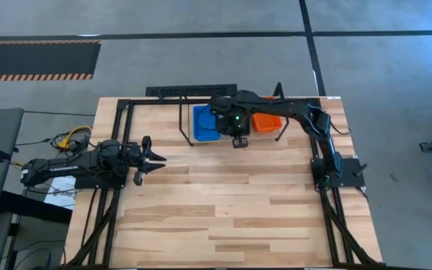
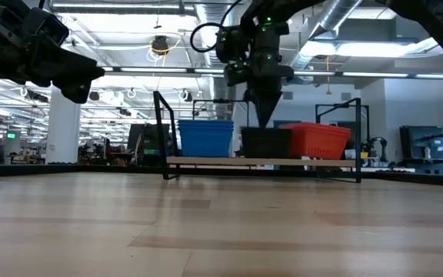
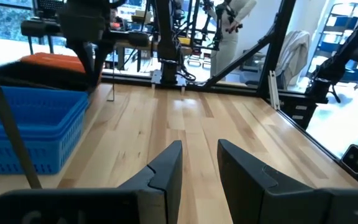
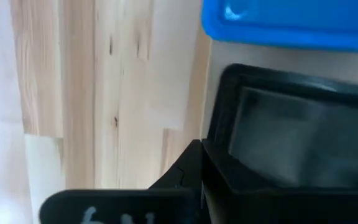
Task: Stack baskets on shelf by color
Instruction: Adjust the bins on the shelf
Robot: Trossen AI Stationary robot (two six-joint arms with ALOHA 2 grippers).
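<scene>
Shelf, blue basket, black basket, red-orange basket

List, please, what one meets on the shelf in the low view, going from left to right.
Shelf's left end loop → blue baskets → black baskets, with the right gripper above them → red-orange baskets → right end loop.

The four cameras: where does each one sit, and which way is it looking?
High view: overhead, straight down on the plank table; both arms show.
Low view: at tabletop height, facing the narrow wooden shelf; right gripper above it.
Left wrist view: behind the left gripper, looking level across the table top, the slotted blue plastic basket at the left edge.
Right wrist view: looks down on the black plastic basket.
Every view shows blue basket.
</scene>
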